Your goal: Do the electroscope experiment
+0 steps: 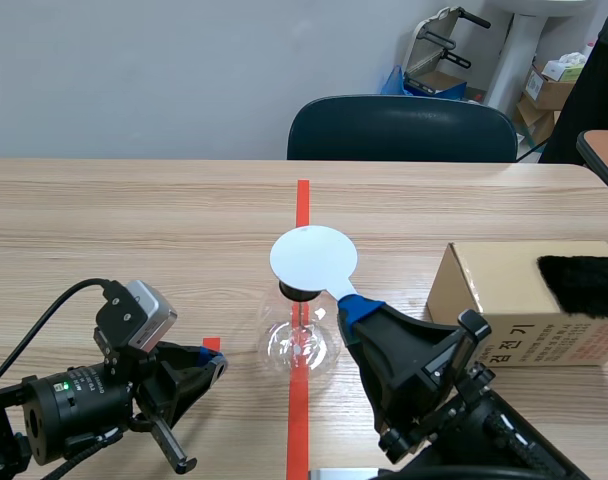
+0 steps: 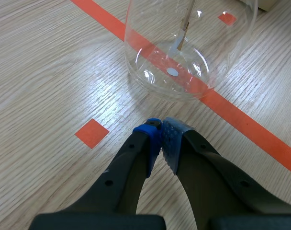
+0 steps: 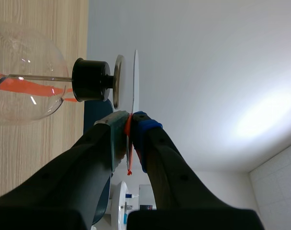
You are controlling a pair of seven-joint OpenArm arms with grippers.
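- The right tool (image 3: 130, 127) is clamped on the narrow handle of a thin white disc (image 3: 135, 76), with the pads pressing it from both sides. A bit of red shows between the fingers.
- In the scene the white disc (image 1: 313, 257) lies flat, directly over the top of the electroscope (image 1: 300, 340).
- In the right wrist view the disc is seen edge-on, just beside the electroscope's metal cap (image 3: 117, 81), with a thin gap between them.
- Under the cap, a black stopper (image 3: 90, 80) plugs the neck of the round glass flask (image 3: 21, 72). A thin rod runs from the stopper into the glass.
- The electroscope stands near the middle of the table (image 1: 134, 230), on the orange tape line (image 1: 302, 205).
- The left tool (image 2: 161, 136) holds nothing, and its blue pads are pressed together. It sits low over the table at the near left, pointing toward the flask and apart from it.
- A small orange square (image 2: 92, 132) marks the table just beside the left tool.
- At the right of the table is a cardboard box (image 1: 504, 300) with a piece of black fur (image 1: 584, 285) on its top.
- A dark chair (image 1: 402, 130) stands at the far edge.
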